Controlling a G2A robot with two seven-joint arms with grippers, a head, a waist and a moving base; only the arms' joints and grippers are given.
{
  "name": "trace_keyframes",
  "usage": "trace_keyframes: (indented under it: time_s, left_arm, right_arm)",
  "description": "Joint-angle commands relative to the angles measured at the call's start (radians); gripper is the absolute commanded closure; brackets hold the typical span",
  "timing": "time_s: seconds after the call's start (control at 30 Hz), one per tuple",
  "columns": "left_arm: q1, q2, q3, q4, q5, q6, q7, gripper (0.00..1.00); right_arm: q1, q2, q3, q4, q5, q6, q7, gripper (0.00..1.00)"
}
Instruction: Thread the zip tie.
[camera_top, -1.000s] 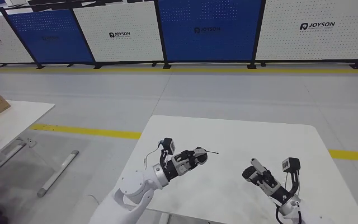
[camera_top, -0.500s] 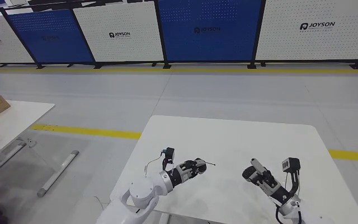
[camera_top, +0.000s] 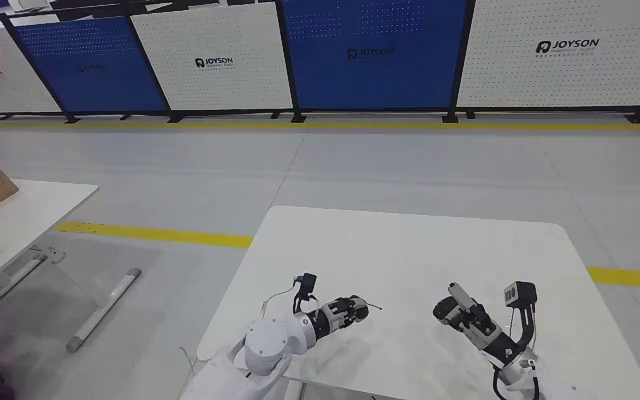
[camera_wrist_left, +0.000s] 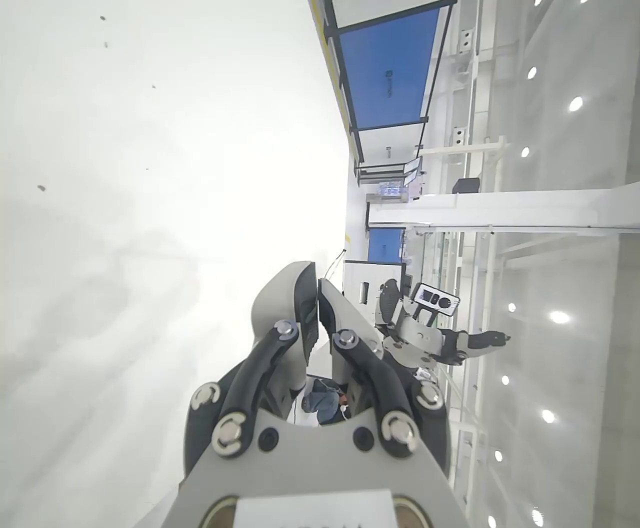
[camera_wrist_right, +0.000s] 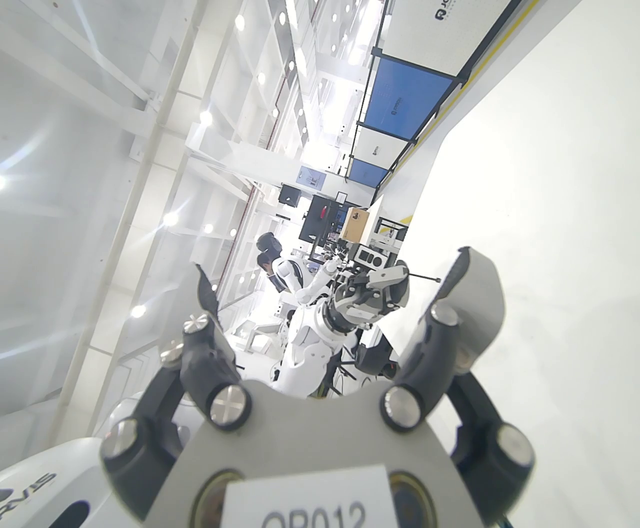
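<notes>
A thin black zip tie (camera_top: 372, 304) sticks out of my left gripper (camera_top: 356, 306), which is shut on it low over the near left part of the white table (camera_top: 420, 245). In the left wrist view the two fingers (camera_wrist_left: 306, 295) are pressed together. The right wrist view shows the same tie (camera_wrist_right: 425, 276) as a short dark rod pointing out from the left gripper (camera_wrist_right: 395, 282). My right gripper (camera_top: 450, 302) hovers over the near right part of the table, apart from the tie. It stands open (camera_wrist_right: 337, 280) with nothing between its fingers.
The table's near edge lies just under both arms, and its far half is bare. Beyond it is grey floor with a yellow line (camera_top: 150, 234). A second white table (camera_top: 35, 205) stands at the left. Blue and white panels (camera_top: 370, 55) close the back.
My left arm has drawn back toward the table's near edge and lowered, still holding the zip tie. The right arm has not moved.
</notes>
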Motion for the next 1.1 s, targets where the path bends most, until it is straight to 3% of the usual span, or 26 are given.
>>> trace_keyframes:
  time_s: [0.0, 0.17, 0.3, 0.47, 0.57, 0.7, 1.0, 1.07]
  left_arm:
    - [0.001, 0.0, -0.001, -0.001, 0.0, 0.0, 0.0, 1.0]
    - [0.001, -0.001, 0.0, -0.006, -0.016, -0.013, 0.003, 1.0]
    - [0.019, -0.001, -0.028, -0.041, -0.089, -0.092, -0.005, 1.0]
    - [0.058, 0.008, -0.105, -0.122, -0.212, -0.165, -0.091, 1.0]
    - [0.077, 0.02, -0.171, -0.174, -0.32, -0.159, -0.225, 1.0]
    - [0.093, 0.033, -0.255, -0.209, -0.439, -0.111, -0.358, 1.0]
    - [0.094, 0.035, -0.269, -0.213, -0.444, -0.1, -0.367, 1.0]
    - [0.093, 0.035, -0.255, -0.197, -0.414, -0.094, -0.345, 1.0]
  right_arm:
    - [0.0, 0.0, 0.0, 0.0, 0.0, 0.0, 0.0, 0.0]
    - [0.0, 0.0, 0.0, 0.0, 0.0, 0.0, 0.0, 0.0]
    - [0.0, 0.0, 0.0, 0.0, 0.0, 0.0, 0.0, 0.0]
    - [0.0, 0.0, 0.0, 0.0, 0.0, 0.0, 0.0, 0.0]
    - [0.0, 0.0, 0.0, 0.0, 0.0, 0.0, 0.0, 0.0]
    - [0.0, 0.0, 0.0, 0.0, 0.0, 0.0, 0.0, 0.0]
    - [0.0, 0.0, 0.0, 0.0, 0.0, 0.0, 0.0, 0.0]
    - [0.0, 0.0, 0.0, 0.0, 0.0, 0.0, 0.0, 0.0]
